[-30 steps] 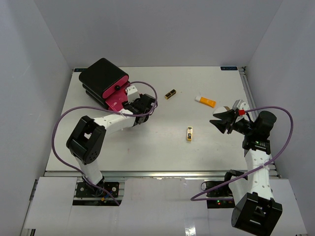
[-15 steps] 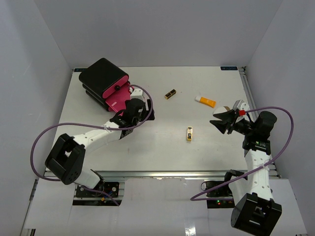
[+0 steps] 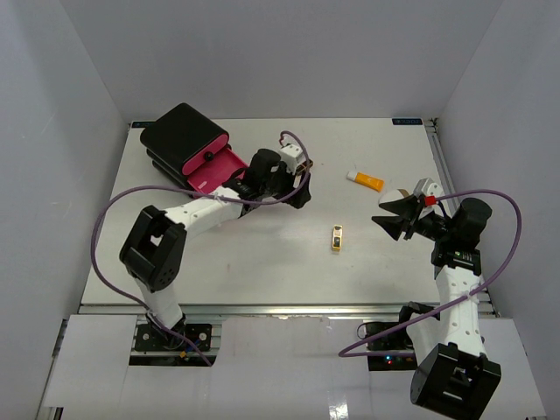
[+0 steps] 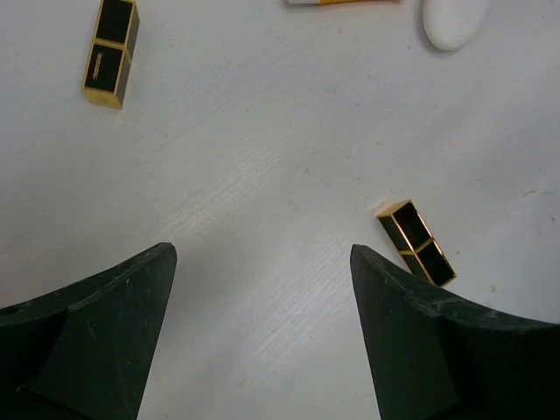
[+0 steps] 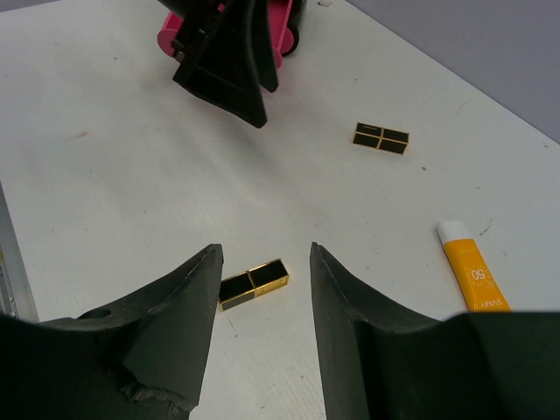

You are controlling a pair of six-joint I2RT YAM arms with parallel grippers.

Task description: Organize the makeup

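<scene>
The left gripper [image 4: 260, 254] is spread wide and holds nothing. The right gripper [image 5: 264, 249] is open a little and empty too (the near lipstick tube [image 5: 254, 283] lies just past its tips). The far lipstick tube [image 5: 381, 137], the orange tube [image 5: 475, 276] and the white puff [image 4: 453, 19] lie loose on the white table [image 3: 262, 262].

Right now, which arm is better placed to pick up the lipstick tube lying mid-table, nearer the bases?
Probably the right. That lipstick tube lies straight ahead of the right tool, framed by its open fingers. The left tool hovers by the other lipstick tube, farther back.
</scene>
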